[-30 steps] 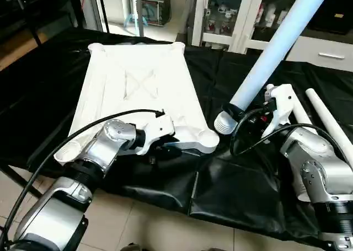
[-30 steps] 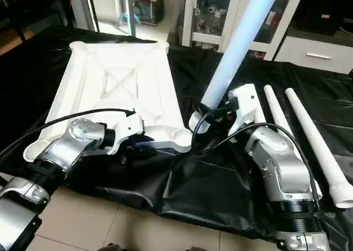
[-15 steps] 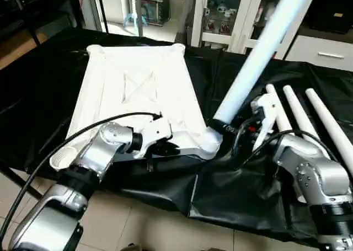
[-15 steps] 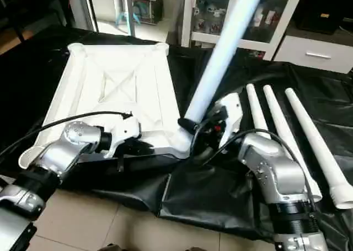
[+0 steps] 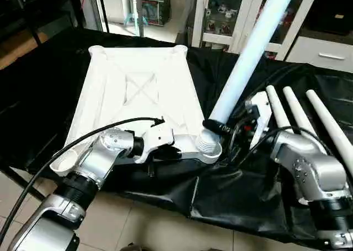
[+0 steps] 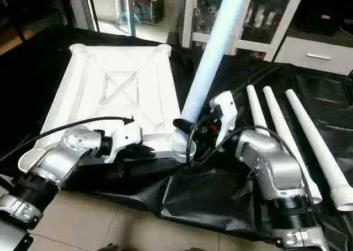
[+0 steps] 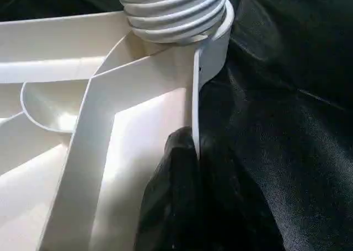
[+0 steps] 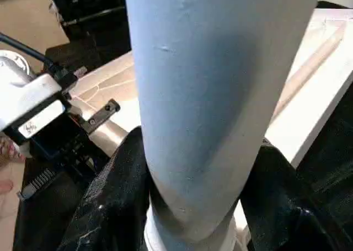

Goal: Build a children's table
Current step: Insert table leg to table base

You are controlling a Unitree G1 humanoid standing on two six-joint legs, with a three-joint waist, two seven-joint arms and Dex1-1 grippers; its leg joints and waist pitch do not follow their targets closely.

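The white table top (image 5: 138, 91) lies upside down on the black cloth, its X-braced ribs facing up. My left gripper (image 5: 165, 150) is shut on its near rim, just beside the near-right corner socket (image 5: 214, 153). The left wrist view shows a black finger (image 7: 176, 196) pressed against the rim wall (image 7: 196, 96). My right gripper (image 5: 222, 127) is shut on a long white leg (image 5: 242, 63), which leans up and to the right. The leg's threaded end (image 5: 207, 144) sits at that corner socket, seen close in the left wrist view (image 7: 171, 11).
Three more white legs (image 5: 298, 114) lie side by side on the black cloth (image 5: 231, 196) to the right of my right arm. A white glass-door cabinet (image 5: 231, 14) stands behind. The cloth's near edge drops to the tiled floor (image 5: 143, 229).
My right gripper has carried the leg leftwards: its threaded end, earlier hanging right of the corner, now rests at the near-right socket. The left gripper keeps its hold on the rim.
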